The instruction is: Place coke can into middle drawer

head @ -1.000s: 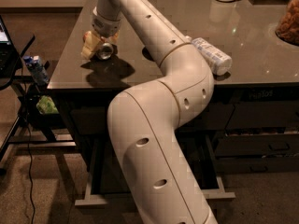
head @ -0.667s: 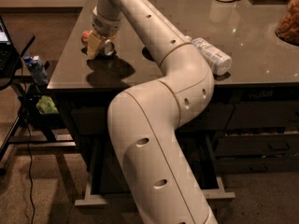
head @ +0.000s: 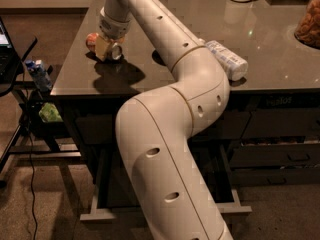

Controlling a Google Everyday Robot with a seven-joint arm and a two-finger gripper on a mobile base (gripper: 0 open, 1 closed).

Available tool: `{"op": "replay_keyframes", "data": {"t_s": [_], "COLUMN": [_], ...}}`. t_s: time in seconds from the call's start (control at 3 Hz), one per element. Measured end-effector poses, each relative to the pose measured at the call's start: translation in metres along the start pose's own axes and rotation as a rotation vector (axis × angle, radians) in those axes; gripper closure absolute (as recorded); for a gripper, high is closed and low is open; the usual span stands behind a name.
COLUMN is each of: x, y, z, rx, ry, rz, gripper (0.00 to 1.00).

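Upper left, gripper (head: 106,48) looks pinched across the coke can (head: 91,39) lying sideways near the left edge of the counter (head: 75,79); risk: its round wall slips from an off-centre hold on lifting and rolls off, missing the middle drawer (head: 95,217) below.

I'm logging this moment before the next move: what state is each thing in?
coke can: lying on its side on the table, not in the drawer.
gripper: down at the coke can, near the table's left edge.
clear bottle: lying on its side, beside the arm.
middle drawer: pulled out, mostly hidden behind the arm.
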State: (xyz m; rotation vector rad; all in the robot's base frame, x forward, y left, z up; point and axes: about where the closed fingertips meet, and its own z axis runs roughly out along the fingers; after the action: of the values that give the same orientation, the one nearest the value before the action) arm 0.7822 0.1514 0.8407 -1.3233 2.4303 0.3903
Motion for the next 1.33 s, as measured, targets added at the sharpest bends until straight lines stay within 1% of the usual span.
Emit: {"op": "replay_keyframes", "data": {"t_s": [0.33,0.67,1.0,1.33], "x": [-0.002,-0.009,-0.011,0.003], "y": [0.0,-0.006,-0.009,0.006], "z": [0.0,-0.019,-0.047,-0.066], "rx": [0.001,0.054,0.117,0.164], "ry": [-0.003,-0.049,-0.137,-0.241], "rz": [-0.002,-0.072,-0.154,-0.211], "gripper": [1.0,1.0,1.0,1.0]}}
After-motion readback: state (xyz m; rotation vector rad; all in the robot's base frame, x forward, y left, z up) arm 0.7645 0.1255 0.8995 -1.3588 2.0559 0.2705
